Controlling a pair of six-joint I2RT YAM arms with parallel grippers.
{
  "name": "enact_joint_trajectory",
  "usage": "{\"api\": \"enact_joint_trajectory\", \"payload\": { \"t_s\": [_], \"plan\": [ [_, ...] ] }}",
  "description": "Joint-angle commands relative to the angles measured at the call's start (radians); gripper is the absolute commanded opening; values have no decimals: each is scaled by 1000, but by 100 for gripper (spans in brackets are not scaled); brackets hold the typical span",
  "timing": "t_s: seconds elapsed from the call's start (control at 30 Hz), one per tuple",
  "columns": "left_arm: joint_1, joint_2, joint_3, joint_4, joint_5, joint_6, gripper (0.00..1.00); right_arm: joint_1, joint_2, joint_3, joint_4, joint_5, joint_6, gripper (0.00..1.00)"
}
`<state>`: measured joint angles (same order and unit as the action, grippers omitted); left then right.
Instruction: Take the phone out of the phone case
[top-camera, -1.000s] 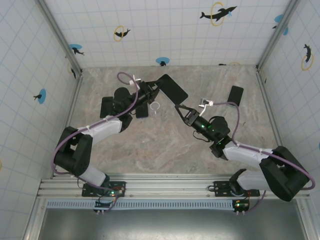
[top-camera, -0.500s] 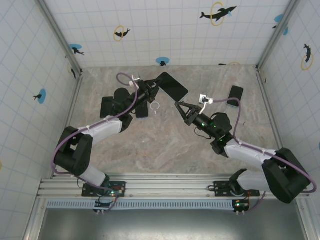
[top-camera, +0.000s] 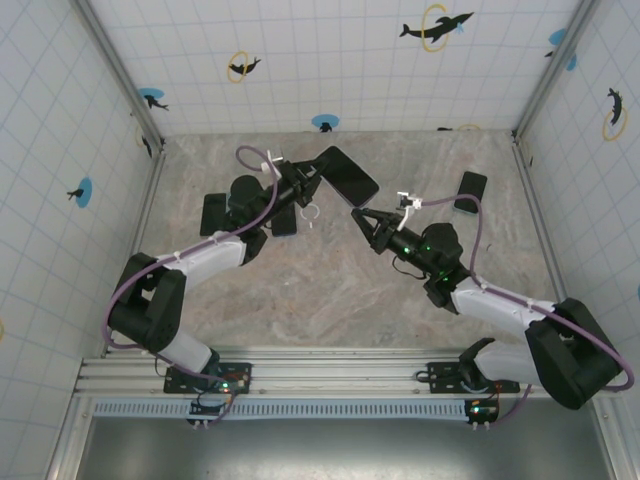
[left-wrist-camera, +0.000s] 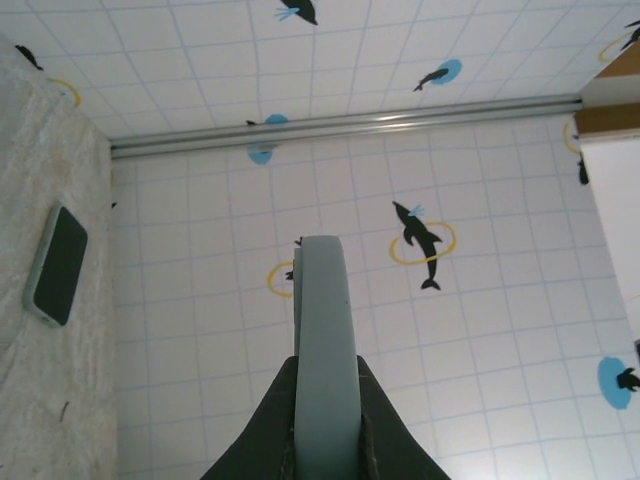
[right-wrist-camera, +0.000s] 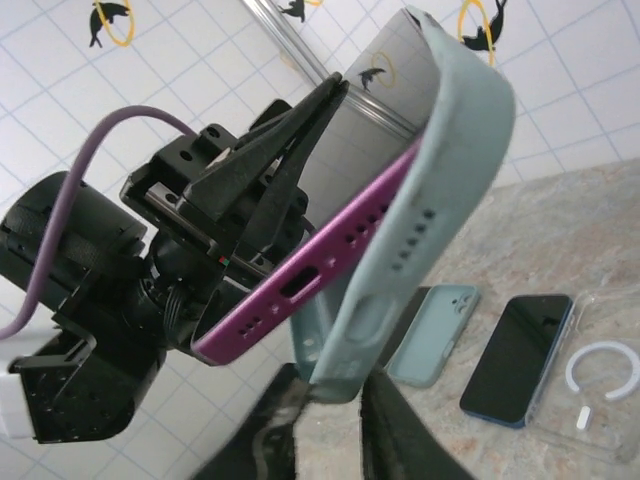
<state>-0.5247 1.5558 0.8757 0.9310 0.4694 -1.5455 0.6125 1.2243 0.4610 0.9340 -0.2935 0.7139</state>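
**Right hand opening at the case corner**

Since a second ago the right arm has turned its wrist. The right hand, which was pinched to a point then, now shows a narrow V. The left arm has barely shifted.

Overhead: the left hand holds the phone up off the counter, mid-field toward the far wall. The right hand's tips sit just beside the phone's near corner.

Left wrist: the left hand is clenched on the phone, with the pale blue-grey edge of the phone case standing straight up between its fingers.

Right wrist: the phone shows its purple bottom edge, which has lifted clear of the phone case at that end. The rest stays seated, as far as I can see. The left hand clamps it from the upper left. The lower corner of the case sits between the fingers of the right hand. They look to be touching it, but I cannot tell whether they are actually pressing.

On the counter behind lie a pale green case, a dark phone and a clear case with a white ring. These three are side by side. Another phone lies well apart to the right.
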Motion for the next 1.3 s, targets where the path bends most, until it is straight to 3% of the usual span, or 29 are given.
{"api": "enact_joint_trajectory", "payload": {
  "t_s": [0.0,0.2,0.37,0.5,0.67,0.77,0.93,1.27],
  "plan": [
    [-25,-64,85,-42,136,100,3,-47,-6,-4,-133,1,-31,28],
    [25,-61,173,-283,236,390,3,-101,-42,59,-331,-196,-215,45],
    [61,-35,285,-508,410,722,4,-188,-44,128,-483,-433,-378,54],
    [75,-46,313,-610,506,943,5,-195,-36,236,-752,-474,-661,57],
    [89,-71,319,-673,613,1119,4,-201,-6,301,-832,-523,-852,57],
    [91,-92,313,-700,636,1200,1,-198,48,372,-951,-611,-984,56],
    [90,-121,297,-758,641,1312,1,-174,136,500,-1174,-638,-1236,51],
    [123,-118,289,-767,679,1327,1,-128,190,522,-1169,-663,-1336,38]
  ]
}}
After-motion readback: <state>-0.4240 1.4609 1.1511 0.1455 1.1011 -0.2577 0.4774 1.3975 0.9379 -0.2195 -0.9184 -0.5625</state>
